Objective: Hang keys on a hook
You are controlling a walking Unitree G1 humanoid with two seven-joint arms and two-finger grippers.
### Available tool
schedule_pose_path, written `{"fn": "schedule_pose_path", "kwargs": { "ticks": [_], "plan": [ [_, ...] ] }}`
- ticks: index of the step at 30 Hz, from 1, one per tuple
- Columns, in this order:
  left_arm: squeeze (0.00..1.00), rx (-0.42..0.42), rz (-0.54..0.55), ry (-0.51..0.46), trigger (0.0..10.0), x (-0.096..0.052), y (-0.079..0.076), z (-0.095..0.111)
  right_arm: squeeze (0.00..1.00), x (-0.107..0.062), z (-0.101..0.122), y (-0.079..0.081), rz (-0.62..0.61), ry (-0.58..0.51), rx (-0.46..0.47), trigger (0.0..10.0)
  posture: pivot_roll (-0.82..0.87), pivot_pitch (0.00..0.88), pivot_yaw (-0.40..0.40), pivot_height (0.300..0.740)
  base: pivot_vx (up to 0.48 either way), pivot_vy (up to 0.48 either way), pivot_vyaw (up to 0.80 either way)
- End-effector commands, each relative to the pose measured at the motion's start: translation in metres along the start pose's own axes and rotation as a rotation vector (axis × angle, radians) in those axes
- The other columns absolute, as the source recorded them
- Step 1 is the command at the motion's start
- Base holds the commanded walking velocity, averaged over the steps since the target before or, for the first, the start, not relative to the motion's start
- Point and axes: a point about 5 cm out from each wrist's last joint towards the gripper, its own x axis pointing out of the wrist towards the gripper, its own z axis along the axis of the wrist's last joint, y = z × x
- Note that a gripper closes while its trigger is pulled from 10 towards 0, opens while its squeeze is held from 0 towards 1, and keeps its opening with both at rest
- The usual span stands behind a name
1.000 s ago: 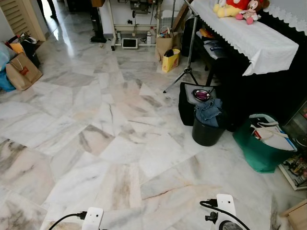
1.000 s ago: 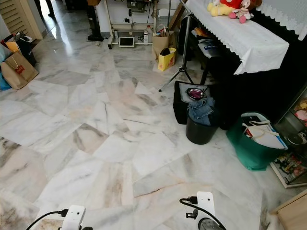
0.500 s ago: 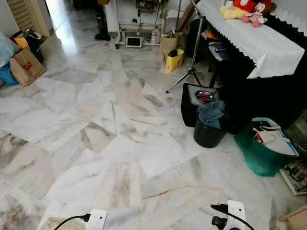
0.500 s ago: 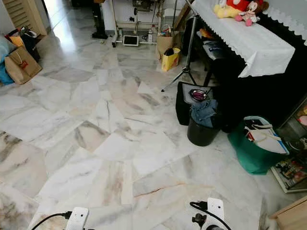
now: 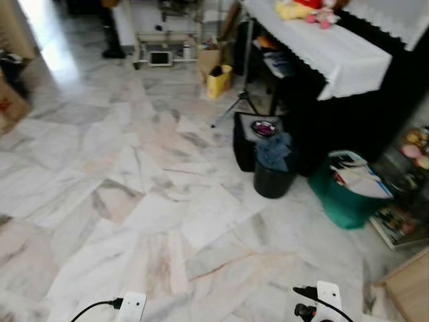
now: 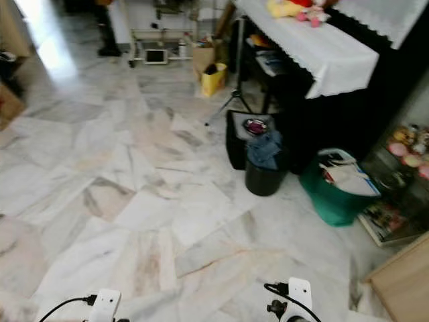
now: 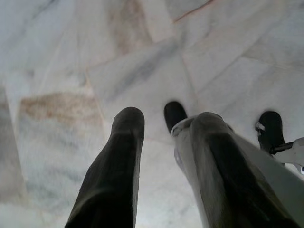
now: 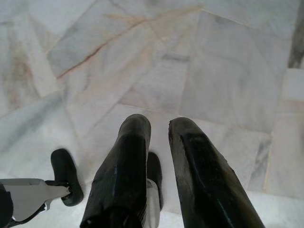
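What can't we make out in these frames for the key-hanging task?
- Black bin, eye views: denim cloth hides the contents.
- Items behind the glass, right eye view: blurred, cut by the edge.
- Left gripper, left wrist view: nothing between the fingers.

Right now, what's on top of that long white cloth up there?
Soft toys sit on the white cloth, one yellow, one red and pink. The picture's top edge cuts them off, so I cannot tell what else lies further back on it.
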Motion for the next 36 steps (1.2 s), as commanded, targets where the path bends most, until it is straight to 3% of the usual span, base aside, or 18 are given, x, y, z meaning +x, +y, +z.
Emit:
{"fn": "schedule_pose_path", "kwargs": {
  "ticks": [1,8,16,32,36],
  "plan": [
    [0.0,0.037,-0.024,0.01,10.0,-0.0002,-0.0034,-0.0024,0.0,-0.001,-0.0006,-0.0038,-0.012,-0.001,-0.001,10.0,0.01,0.0,-0.049,0.74,0.0,0.0,-0.8],
    [0.0,0.084,-0.024,-0.01,10.0,0.0007,-0.0073,0.0017,0.0,-0.0015,0.0001,-0.0068,-0.022,-0.003,-0.011,10.0,0.01,0.0,-0.056,0.74,0.0,-0.202,-0.8],
    [0.0,0.027,-0.015,-0.002,10.0,-0.0001,-0.0075,-0.0028,0.0,-0.0015,-0.0008,-0.0067,-0.024,0.003,-0.023,10.0,0.0,0.0,-0.057,0.74,0.0,-0.059,-0.8],
    [0.0,0.034,-0.01,-0.012,10.0,-0.0002,-0.006,-0.0019,0.0,-0.002,-0.0024,-0.0084,-0.034,0.011,-0.027,10.0,0.0,0.0,-0.057,0.74,0.0,0.0,-0.8],
    [0.0,0.003,-0.001,-0.011,10.0,0.0001,-0.0059,-0.0009,0.0,-0.0018,-0.0021,-0.008,-0.032,0.013,-0.034,10.0,0.0,0.0,-0.061,0.74,0.0,0.196,-0.8]
  ]
}}
